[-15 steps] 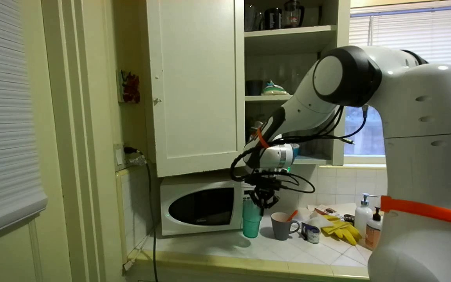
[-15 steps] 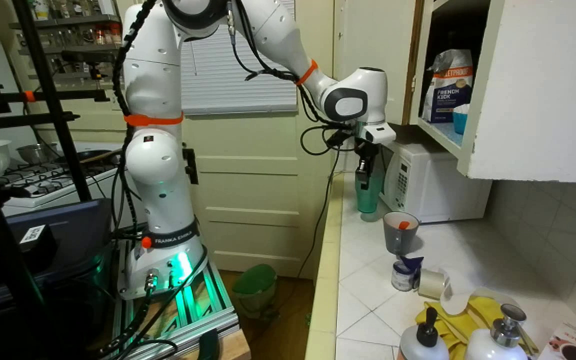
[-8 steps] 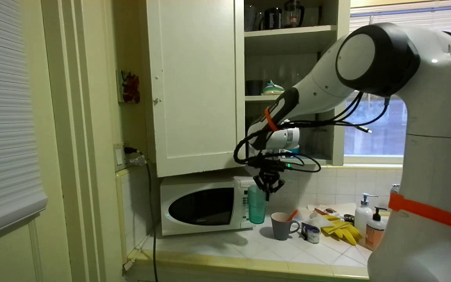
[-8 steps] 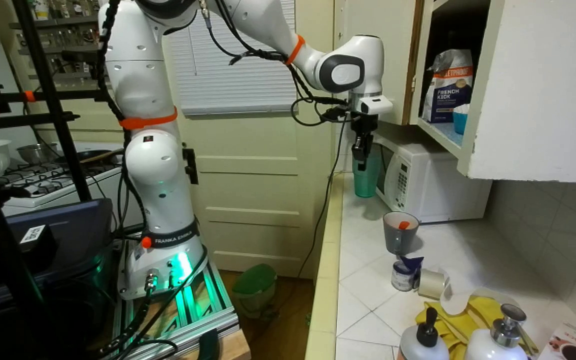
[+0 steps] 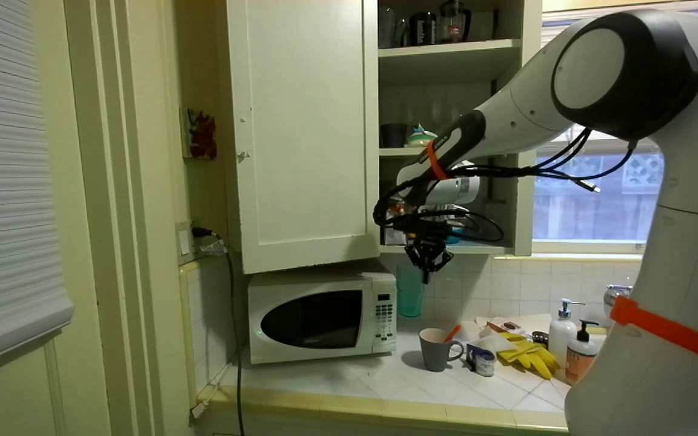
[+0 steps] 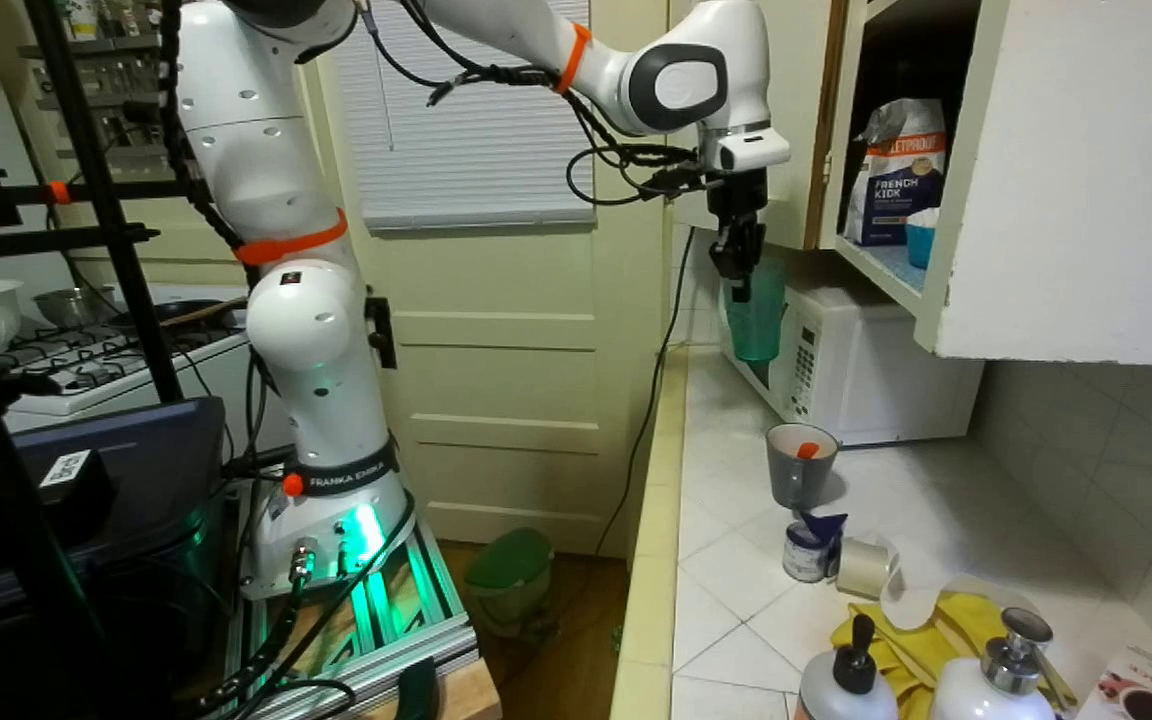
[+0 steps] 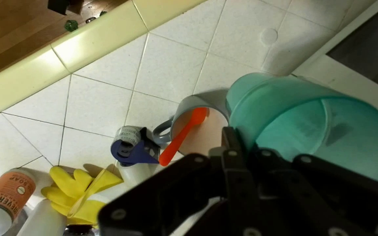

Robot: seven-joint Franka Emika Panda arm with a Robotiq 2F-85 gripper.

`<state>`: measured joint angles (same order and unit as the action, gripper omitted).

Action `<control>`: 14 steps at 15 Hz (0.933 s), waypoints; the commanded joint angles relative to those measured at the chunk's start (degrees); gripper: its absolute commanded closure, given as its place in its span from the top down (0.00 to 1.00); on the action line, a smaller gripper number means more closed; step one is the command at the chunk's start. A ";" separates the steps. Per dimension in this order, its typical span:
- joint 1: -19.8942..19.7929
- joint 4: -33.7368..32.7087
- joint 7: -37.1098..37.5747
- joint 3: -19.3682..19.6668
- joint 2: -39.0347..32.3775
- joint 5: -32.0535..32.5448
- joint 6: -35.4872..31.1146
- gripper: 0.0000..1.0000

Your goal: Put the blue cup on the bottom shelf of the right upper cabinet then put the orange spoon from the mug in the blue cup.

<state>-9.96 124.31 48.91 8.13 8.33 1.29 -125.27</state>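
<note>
Teal cup [image 7: 310, 118] clamped in my pincer [image 7: 245, 146], held above the white tile counter [image 5: 349, 378]

It's tall, slim, see-through plastic, filling the right side of my wrist view; my pincer's pressed together with the cup's wall caught between, near the rim. Bright orange spoon [image 7: 184, 133] leans in a grey mug [image 5: 435, 357] with a loop handle, mid-frame there. Lower left is a soap bottle [image 7: 10, 193], label reads MEYER'S and SOAP, by some yellow gloves [image 7: 67, 196]. Upper right of an exterior view, a bag [image 6: 904, 180] marked FRENCH KICK sits on the bottom shelf [image 6: 881, 270] of the cabinet [image 6: 1056, 200].
</note>
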 commanded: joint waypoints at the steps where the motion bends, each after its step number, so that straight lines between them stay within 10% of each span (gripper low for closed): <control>1: -1.47 -2.24 2.53 -0.06 1.65 0.49 3.20 0.01; 14: -2.46 -8.57 1.65 0.31 2.47 -0.41 6.53 0.05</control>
<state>-12.24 115.93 50.66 8.57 10.88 0.95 -118.93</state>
